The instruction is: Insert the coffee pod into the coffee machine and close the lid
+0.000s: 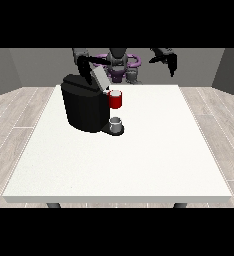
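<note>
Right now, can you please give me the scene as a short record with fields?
table: white table
coffee machine: black, at the table's left-back part
lid: raised, tilted
pod holder: red, at the machine's front
cup: grey, on the machine's base
hand at view's left: above the machine, by the lid
hand at view's right: in the air, away from the machine

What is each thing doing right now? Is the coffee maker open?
coffee machine: upright on the table, lid tilted up, open
red pod holder: sticking out at the machine's front
cup: upright under the holder
hand at the view's left: at the lid
hand at the view's right: raised, holding nothing
</note>
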`<state>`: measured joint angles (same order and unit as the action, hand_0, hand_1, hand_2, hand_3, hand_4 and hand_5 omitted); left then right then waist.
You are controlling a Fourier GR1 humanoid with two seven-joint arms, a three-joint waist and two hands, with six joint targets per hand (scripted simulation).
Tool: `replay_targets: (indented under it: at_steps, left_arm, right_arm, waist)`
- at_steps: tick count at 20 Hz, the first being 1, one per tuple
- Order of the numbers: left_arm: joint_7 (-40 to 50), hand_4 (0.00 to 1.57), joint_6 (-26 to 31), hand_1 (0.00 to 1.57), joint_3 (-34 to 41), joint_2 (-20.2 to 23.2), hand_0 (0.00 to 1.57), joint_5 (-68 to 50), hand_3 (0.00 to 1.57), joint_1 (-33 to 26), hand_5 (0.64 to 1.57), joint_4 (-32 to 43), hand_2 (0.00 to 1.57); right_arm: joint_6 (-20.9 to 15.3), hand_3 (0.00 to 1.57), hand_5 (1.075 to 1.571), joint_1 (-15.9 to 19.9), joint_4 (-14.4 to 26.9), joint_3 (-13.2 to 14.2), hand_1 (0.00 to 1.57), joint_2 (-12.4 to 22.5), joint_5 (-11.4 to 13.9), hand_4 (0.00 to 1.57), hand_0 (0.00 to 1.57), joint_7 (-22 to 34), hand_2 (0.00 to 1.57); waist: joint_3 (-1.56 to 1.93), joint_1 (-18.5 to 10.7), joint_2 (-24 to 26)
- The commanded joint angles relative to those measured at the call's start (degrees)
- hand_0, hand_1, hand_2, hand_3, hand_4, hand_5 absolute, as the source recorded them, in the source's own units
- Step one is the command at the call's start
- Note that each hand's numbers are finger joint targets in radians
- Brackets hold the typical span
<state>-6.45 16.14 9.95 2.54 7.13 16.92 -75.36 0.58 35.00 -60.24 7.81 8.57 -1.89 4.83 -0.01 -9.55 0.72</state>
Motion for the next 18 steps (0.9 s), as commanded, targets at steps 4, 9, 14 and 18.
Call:
replay_targets:
  at_steps: [4, 9, 14, 18]
  left_arm:
    - [0.0, 0.31, 0.1, 0.0, 0.5, 2.3, 0.0, -1.8, 0.0, -0.5, 1.571, -2.7, 0.0]
    - [-3.2, 0.35, -1.3, 0.0, 1.4, 4.3, 0.0, -0.7, 0.0, -1.9, 1.571, -1.8, 0.0]
    - [0.1, 0.34, -3.0, 0.0, -0.9, 2.2, 0.0, 0.7, 0.0, -1.0, 1.571, -2.9, 0.0]
    - [0.0, 0.36, -1.0, 0.0, -3.0, 1.2, 0.0, -0.4, 0.0, -2.6, 1.571, -6.0, 0.0]
  right_arm:
    - [0.2, 0.0, 1.571, 5.8, 2.4, -0.7, 0.0, 0.2, 0.9, 0.08, 0.0, -0.7, 0.0]
    - [-2.5, 0.0, 1.571, 7.1, 1.8, -3.0, 0.0, -2.6, 3.0, 0.13, 0.0, -2.2, 0.0]
    - [-1.0, 0.0, 1.571, 11.3, 2.1, -5.2, 0.0, -0.3, 5.7, 0.12, 0.0, -0.8, 0.0]
    - [1.1, 0.0, 1.571, 13.9, 3.8, -1.5, 0.0, 4.2, 3.8, 0.0, 0.0, -1.3, 0.0]
  waist:
    - [0.01, 0.4, -4.3]
    - [0.0, 1.3, -5.2]
    - [-0.01, -0.5, -5.4]
    - [0.02, -4.3, -6.7]
